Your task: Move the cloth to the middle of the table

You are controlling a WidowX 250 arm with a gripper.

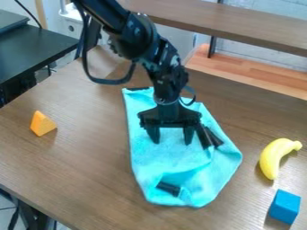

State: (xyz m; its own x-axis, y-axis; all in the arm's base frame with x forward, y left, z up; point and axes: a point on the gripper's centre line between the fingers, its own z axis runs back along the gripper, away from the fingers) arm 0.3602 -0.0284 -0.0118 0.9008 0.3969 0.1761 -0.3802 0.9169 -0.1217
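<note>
The black gripper hangs over the upper middle of the cloth, its two fingers apart and pointing down. Beneath it the light blue cloth lies spread on the brown table, longer than wide, with a few wrinkles toward its lower right. Whether the fingertips touch the fabric I cannot tell. The arm and gripper hide part of the cloth's upper area.
An orange wedge stands at the left of the table. A yellow banana and a blue block are at the right. Dark pieces lie on the cloth right of the gripper, another near its lower end.
</note>
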